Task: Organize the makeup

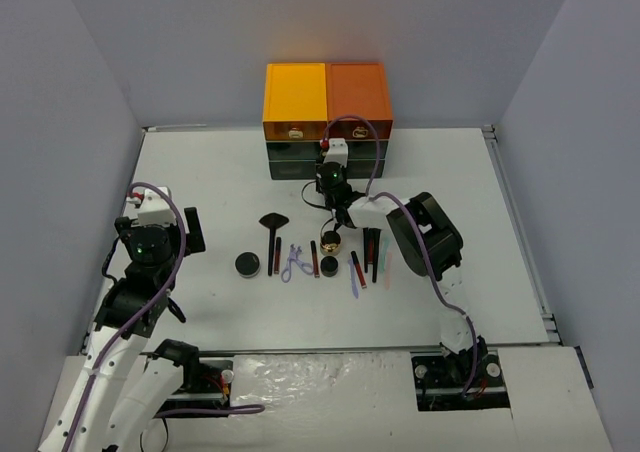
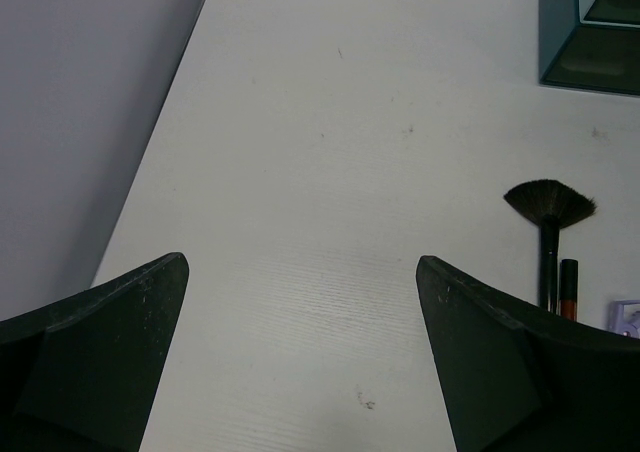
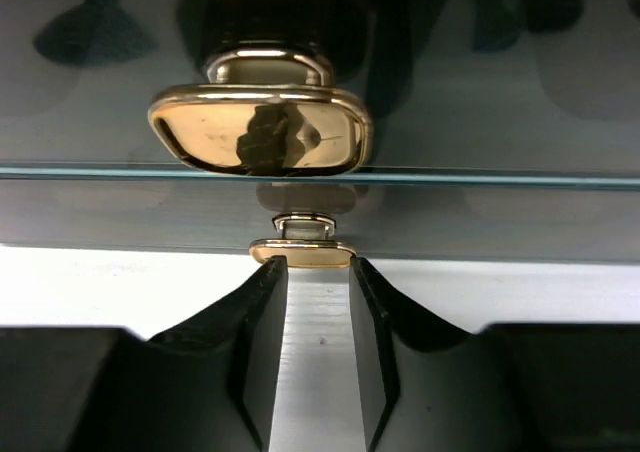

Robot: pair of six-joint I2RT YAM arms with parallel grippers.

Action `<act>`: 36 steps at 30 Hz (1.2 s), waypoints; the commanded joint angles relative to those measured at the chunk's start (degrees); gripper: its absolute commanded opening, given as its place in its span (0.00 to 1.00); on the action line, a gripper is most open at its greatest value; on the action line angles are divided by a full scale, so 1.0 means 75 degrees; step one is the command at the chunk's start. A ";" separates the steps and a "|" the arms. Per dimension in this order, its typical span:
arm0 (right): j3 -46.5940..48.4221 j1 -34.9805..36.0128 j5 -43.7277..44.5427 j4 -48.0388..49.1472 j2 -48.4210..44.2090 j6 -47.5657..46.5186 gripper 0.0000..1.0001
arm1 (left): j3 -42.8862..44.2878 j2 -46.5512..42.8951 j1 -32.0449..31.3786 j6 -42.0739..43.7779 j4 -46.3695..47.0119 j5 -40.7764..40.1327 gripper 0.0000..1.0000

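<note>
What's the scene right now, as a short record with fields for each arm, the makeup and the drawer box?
left gripper: open wide over bare table, holding nothing
right gripper: jaws narrowly apart, tips at the lower gold pull; contact unclear
makeup: loose in a row mid-table, including black jar, fan brush, purple curler, gold-lidded jar, pencils
drawer box: at the far edge, no drawer visibly pulled out
</note>
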 commanded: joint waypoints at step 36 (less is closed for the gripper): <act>0.0278 0.0049 0.0695 0.0794 -0.0244 -0.0239 0.79 | 0.0061 -0.0112 -0.0083 -0.0008 0.0591 -0.0101 0.97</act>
